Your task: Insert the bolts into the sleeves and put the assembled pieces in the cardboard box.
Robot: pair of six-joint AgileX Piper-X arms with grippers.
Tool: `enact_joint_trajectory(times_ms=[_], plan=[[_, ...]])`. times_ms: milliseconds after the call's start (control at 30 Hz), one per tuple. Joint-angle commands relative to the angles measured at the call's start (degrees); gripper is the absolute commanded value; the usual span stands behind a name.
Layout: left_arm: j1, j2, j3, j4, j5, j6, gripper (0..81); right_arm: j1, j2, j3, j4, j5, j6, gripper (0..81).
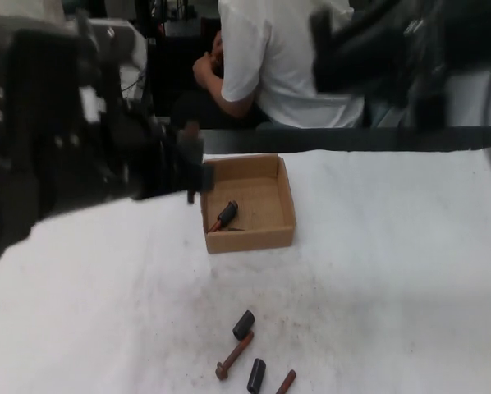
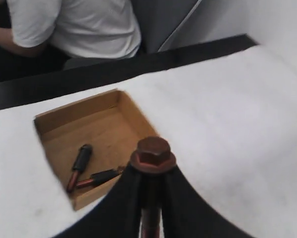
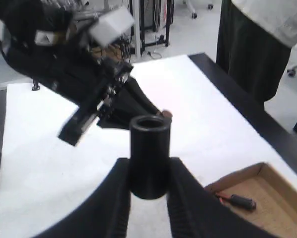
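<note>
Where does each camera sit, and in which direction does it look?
High view: behind the arms, looking forward and down over the bench; an arm darkens its left side.
Left wrist view: on the left wrist, looking past the left gripper, shut on a bolt, to the cardboard box.
Right wrist view: on the right wrist, looking past the right gripper, shut on a sleeve, toward the left arm.
Shared: all three show the cardboard box.

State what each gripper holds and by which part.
Left gripper: a bolt, clamped on the shank right under its hex head. Right gripper: a black sleeve, clamped around its body, open end sticking out.
</note>
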Motion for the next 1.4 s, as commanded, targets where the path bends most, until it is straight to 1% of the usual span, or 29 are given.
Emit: enact_joint_trajectory(times_ms=[0, 67, 200, 300, 333, 400, 467, 533, 667, 733, 800, 867, 967, 1167, 1367], plan=[[3.1, -0.7, -0.6, -5.9, 8.5, -4.3, 0.2, -0.7, 3.2, 2.0, -3.2, -3.2, 1.4, 0.8], [5.9, -0.7, -0.6, -8.5, 15.0, -7.6, 0.2, -1.7, 4.4, 3.8, -7.7, -8.4, 5.8, 0.8], [13.1, -0.7, -0.6, -13.3, 22.8, -12.1, 0.2, -5.2, 5.8, 7.4, -20.1, -10.6, 15.7, 0.8], [17.8, -0.7, -0.6, -18.8, 30.1, -17.3, 0.2, -7.1, 6.7, 10.4, -29.3, -17.5, 24.4, 0.8], [18.7, -0.7, -0.3, -20.8, 31.9, -19.5, 0.2, -7.4, 6.9, 11.6, -32.4, -18.6, 27.0, 0.8], [20.0, -0.7, 0.3, -27.0, 32.9, -24.3, 0.2, -7.1, 7.6, 14.5, -37.7, -18.6, 30.7, 0.8], [20.2, -0.7, 1.1, -32.2, 32.9, -27.9, 0.2, -5.6, 8.7, 17.5, -43.7, -18.4, 34.7, 0.8], [20.0, -0.5, 1.7, -35.0, 33.7, -29.5, 0.2, -3.5, 10.1, 20.1, -50.1, -18.5, 38.9, 0.8], [19.5, -0.4, 2.9, -35.2, 35.8, -29.4, 0.2, 0.6, 13.3, 24.3, -63.2, -15.8, 46.0, 0.8], [19.5, -0.4, 3.6, -35.2, 36.3, -29.2, 0.2, 1.7, 14.9, 25.4, -68.5, -15.3, 49.1, 0.8], [19.5, -0.2, 4.8, -35.2, 38.3, -28.4, 0.2, 2.4, 16.2, 25.8, -72.6, -15.4, 52.1, 0.8], [19.5, -0.2, 6.4, -35.2, 40.9, -28.3, 0.2, 2.7, 17.0, 25.7, -74.0, -15.4, 52.6, 0.8], [19.5, -0.2, 9.7, -35.2, 41.3, -25.9, 0.2, 2.7, 17.2, 25.7, -74.5, -15.4, 53.1, 0.8], [18.7, 0.1, 12.9, -35.3, 38.1, -22.4, 0.2, 3.8, 17.5, 25.7, -74.8, -15.6, 53.0, 0.8], [15.4, 0.6, 12.1, -41.6, 36.3, -25.0, 0.2, 5.4, 19.4, 25.7, -74.3, -15.8, 52.5, 0.8]])
